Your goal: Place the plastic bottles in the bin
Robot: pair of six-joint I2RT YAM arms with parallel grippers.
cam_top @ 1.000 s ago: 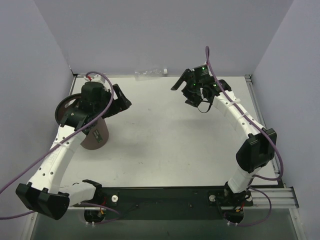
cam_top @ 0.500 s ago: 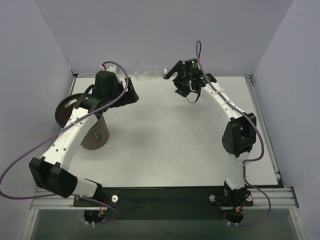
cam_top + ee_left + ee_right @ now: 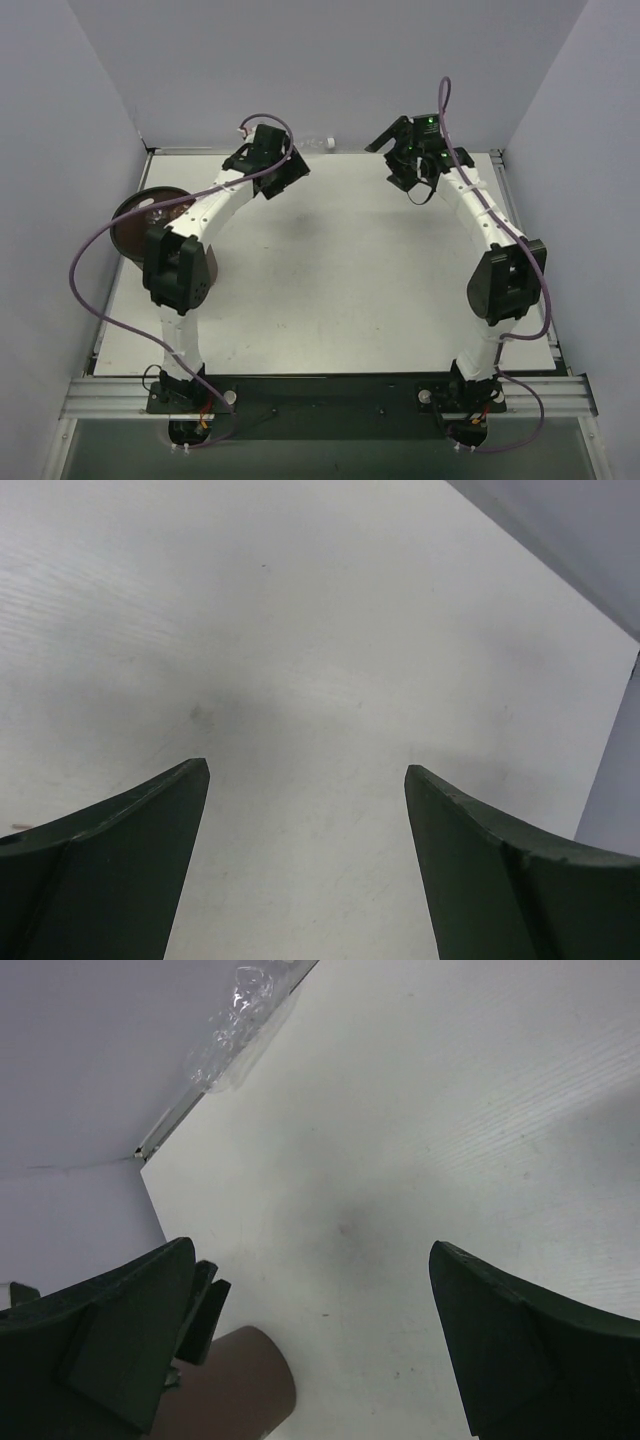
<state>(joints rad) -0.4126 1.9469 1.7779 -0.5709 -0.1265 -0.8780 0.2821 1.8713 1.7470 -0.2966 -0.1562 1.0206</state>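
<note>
clear bottle [image 3: 238, 1022] lying along far wall [image 3: 80, 1060] — judged light, thin-walled, slippery; pinch mid-body gently | left gripper [image 3: 305, 770] spread, empty | right gripper [image 3: 312, 1248] spread, empty

**One clear bottle at far edge, bin at left edge**

Clear plastic bottle [image 3: 316, 143]: lies on its side at the far edge of the table, against the back wall, left of centre. Its long axis runs along the wall. White cap [image 3: 328, 141] is on, pointing right. Only the cap and part of the body show from above. In the right wrist view the bottle [image 3: 240, 1022] looks crumpled and see-through, no label readable.

Bin [image 3: 128, 232]: round, dark brown, at the table's left edge, well apart from the bottle. Open mouth faces up; part of its side is hidden. Pale specks inside are too small to identify. The right wrist view shows its plain brown wall [image 3: 240, 1390].
</note>
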